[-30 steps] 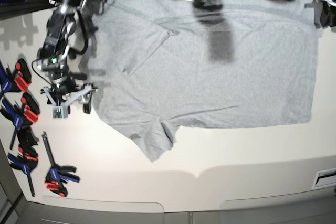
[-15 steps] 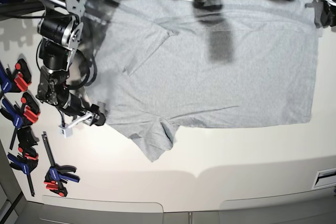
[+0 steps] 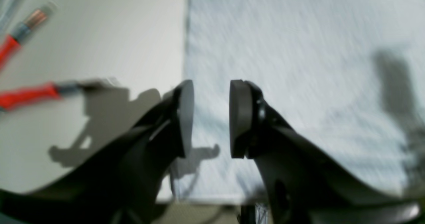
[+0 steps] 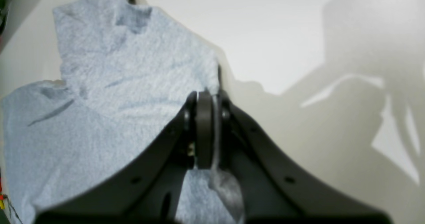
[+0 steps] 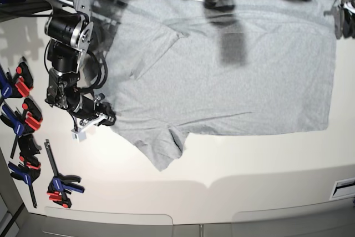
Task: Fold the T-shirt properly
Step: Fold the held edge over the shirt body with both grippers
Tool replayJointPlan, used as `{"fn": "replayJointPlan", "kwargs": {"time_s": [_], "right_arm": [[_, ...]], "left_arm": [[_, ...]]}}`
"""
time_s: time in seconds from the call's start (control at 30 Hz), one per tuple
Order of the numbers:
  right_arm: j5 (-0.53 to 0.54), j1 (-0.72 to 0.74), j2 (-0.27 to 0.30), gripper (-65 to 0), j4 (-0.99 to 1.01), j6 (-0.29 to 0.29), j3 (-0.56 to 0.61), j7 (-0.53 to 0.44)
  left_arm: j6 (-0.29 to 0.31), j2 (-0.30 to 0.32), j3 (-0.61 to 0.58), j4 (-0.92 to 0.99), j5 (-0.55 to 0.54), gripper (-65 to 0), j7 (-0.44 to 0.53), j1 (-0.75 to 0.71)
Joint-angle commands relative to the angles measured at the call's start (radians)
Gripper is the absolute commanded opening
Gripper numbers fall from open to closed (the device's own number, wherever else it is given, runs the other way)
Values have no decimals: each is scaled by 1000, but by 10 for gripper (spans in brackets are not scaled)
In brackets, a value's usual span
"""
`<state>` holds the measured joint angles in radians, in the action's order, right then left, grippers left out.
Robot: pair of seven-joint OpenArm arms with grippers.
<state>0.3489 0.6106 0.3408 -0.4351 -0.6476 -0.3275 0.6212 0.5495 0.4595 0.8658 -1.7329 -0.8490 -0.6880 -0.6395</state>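
Note:
The light grey T-shirt [image 5: 233, 76] lies spread flat on the white table [image 5: 249, 165], plain side up, with one sleeve [image 5: 163, 151] pointing toward the front edge. My right gripper [image 5: 106, 119] sits at the shirt's left edge, just above that sleeve. In the right wrist view the right gripper [image 4: 211, 97] is shut on the edge of the T-shirt [image 4: 116, 101]. My left gripper [image 5: 345, 12] is at the shirt's far right corner. Seen from the left wrist, the left gripper [image 3: 207, 117] stands open over the edge of the T-shirt [image 3: 298, 67], with nothing between its pads.
Several red, blue and black clamps [image 5: 25, 120] lie along the table's left side, one [image 5: 61, 184] near the front. Red-handled tools [image 3: 30, 94] show on the table beside the shirt's hem. A dark shadow [image 5: 233, 43] falls on the shirt's upper middle.
My right arm has swung down along the shirt's left edge toward the sleeve, and its jaws have closed on the fabric. The left arm has barely moved.

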Motion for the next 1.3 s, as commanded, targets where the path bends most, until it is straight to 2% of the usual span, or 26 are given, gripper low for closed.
{"fn": "replayJointPlan", "kwargs": {"time_s": [0.0, 0.07, 0.13, 0.27, 0.37, 0.43, 0.5, 0.6, 0.67, 0.8, 0.87, 1.1, 1.27], "right_arm": [[-7, 23, 11, -650, -10, 4, 0, -10], [-8, 18, 10, -650, -10, 4, 0, -31], [-8, 18, 5, -650, -10, 4, 0, -36], [-8, 18, 0, -650, -10, 4, 1, -36], [-8, 18, 0, -650, -10, 4, 1, -34], [-9, 18, 0, -650, -10, 4, 1, -32], [-8, 18, 0, -650, -10, 4, 1, -30], [-8, 18, 0, -650, -10, 4, 1, -28], [-8, 18, 0, -650, -10, 4, 1, -28], [-8, 18, 0, -650, -10, 4, 1, -25], [-9, 18, 0, -650, -10, 4, 1, -24], [-8, 18, 0, -650, -10, 4, 1, -26], [-8, 18, 0, -650, -10, 4, 1, -26]], "left_arm": [[-15, 29, 9, 4, -7, -482, 32, 45], [-39, 62, -6, 68, -8, -482, 27, 148], [-57, 121, -58, 180, -8, -482, 29, 270], [-61, 240, -235, 529, -7, -477, 36, 588], [-45, 299, -406, 848, 29, -409, 94, 865], [-34, 312, -509, 1041, 85, -382, 157, 1039], [-34, 307, -588, 1201, 123, -383, 197, 1186], [-34, 286, -678, 1381, 127, -383, 215, 1331], [-34, 269, -709, 1468, 127, -383, 221, 1374], [-38, 249, -713, 1548, 127, -383, 261, 1349], [-57, 251, -713, 1554, 127, -383, 275, 1317], [-61, 254, -713, 1554, 126, -383, 293, 1266], [-60, 212, -713, 1547, 127, -383, 293, 1291]]}}
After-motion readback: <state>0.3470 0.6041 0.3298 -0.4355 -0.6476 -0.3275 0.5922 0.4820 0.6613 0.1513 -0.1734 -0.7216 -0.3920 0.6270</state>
